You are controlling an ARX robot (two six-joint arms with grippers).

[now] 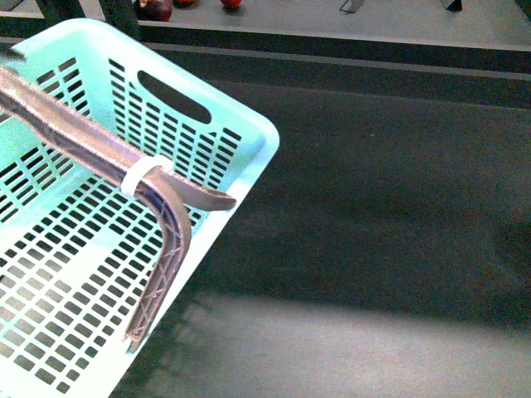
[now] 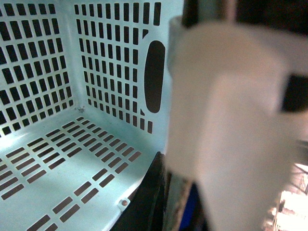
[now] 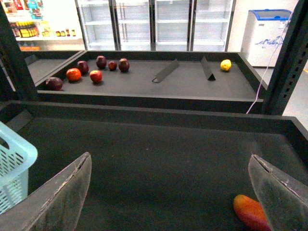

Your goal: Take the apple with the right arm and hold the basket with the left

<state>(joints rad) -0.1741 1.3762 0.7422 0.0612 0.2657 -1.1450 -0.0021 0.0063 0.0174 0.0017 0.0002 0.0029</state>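
Right gripper (image 3: 169, 159), jaws spread wide and empty, above near tray (image 3: 168, 137): reach step, next likely a far-left extension to apple (image 3: 96, 76); left gripper (image 1: 186, 265) at basket (image 1: 249, 124) rim, grip indeterminate.

The basket (image 1: 253, 133) is near left in front of the front shelf (image 1: 373, 207), an elongated fruit (image 3: 250, 211) lies well to its right, and the rear shelf (image 3: 192, 87) behind carries a fruit cluster (image 3: 96, 76) left of two dividers (image 3: 166, 71).
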